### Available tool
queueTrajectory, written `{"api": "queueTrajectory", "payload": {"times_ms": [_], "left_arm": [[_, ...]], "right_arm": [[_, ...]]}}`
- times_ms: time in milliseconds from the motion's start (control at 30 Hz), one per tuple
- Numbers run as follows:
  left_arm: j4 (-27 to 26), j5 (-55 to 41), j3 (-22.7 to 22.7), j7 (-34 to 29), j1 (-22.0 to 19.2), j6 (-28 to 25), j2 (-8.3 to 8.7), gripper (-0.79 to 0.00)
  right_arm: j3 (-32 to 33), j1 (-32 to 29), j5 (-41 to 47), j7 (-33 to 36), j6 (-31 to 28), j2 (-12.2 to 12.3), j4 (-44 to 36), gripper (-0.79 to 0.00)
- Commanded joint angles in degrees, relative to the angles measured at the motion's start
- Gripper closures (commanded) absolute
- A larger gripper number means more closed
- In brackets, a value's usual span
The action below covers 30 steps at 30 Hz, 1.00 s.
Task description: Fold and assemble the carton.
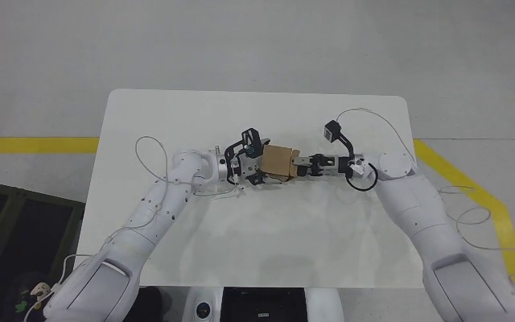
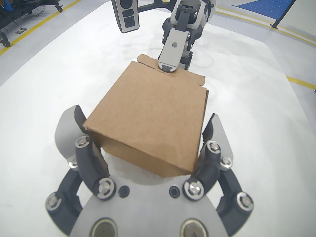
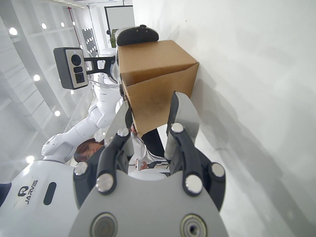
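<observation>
White tabletop (image 1: 241,241) stands on a pale floor (image 1: 241,40) marked with yellow tape (image 1: 48,145). At the table's middle, the left gripper (image 2: 145,120) has its fingers spread wide, one pressed against each side of the brown carton (image 2: 153,107), clasping its near end. From the opposite end the right gripper (image 3: 151,102), turned on its side, pinches the carton's edge panel between its two fingers, one pad lying on the outer face. The carton is held between the two grippers, squared up into a box shape; whether its underside touches the tabletop I cannot tell
</observation>
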Motion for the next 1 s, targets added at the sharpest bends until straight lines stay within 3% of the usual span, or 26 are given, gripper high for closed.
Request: {"api": "queueTrajectory", "payload": {"times_ms": [0,533,967], "left_arm": [[0.00,0.04,0.01,-0.02,-0.01,-0.05,0.00,-0.785],[-0.07,0.18,0.05,0.18,-0.01,-0.07,-0.04,-0.785],[0.15,0.06,0.00,0.06,-0.09,-0.01,-0.08,-0.785]], "right_arm": [[-0.06,-0.01,-0.71,-0.27,0.47,0.03,-0.47,-0.259],[-0.61,1.26,-4.44,-1.13,2.99,-0.29,-3.16,-0.246],[2.64,-0.97,-6.13,-1.26,3.21,1.29,-6.80,-0.329]]}}
